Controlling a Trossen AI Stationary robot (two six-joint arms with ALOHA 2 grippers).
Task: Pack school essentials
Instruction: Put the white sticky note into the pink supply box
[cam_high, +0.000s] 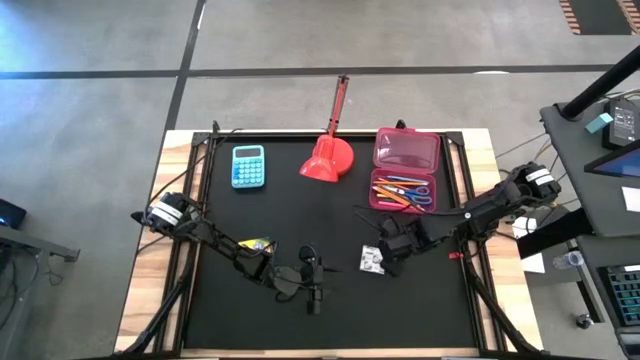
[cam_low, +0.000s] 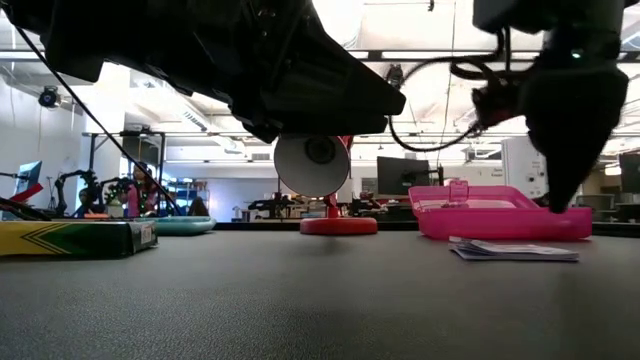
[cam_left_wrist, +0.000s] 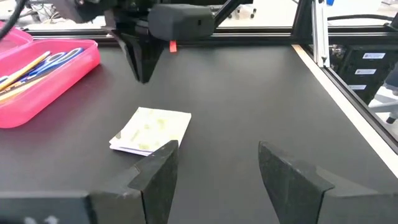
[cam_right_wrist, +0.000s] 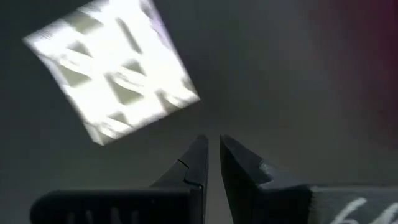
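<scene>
A: Crayon box lying flat at the far left, red desk lamp standing mid-table, shade facing us

B: And a pink case on the right, white card flat just before it, dark gripper pointing down above

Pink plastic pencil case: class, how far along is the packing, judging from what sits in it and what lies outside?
Done: coloured pencils and blue-handled scissors lie in the open pink plastic pencil case. In hand: nothing; the shut right pincer hovers beside the white speckled square. Left: that square and the yellow-green crayon box near the open left pincer.
</scene>
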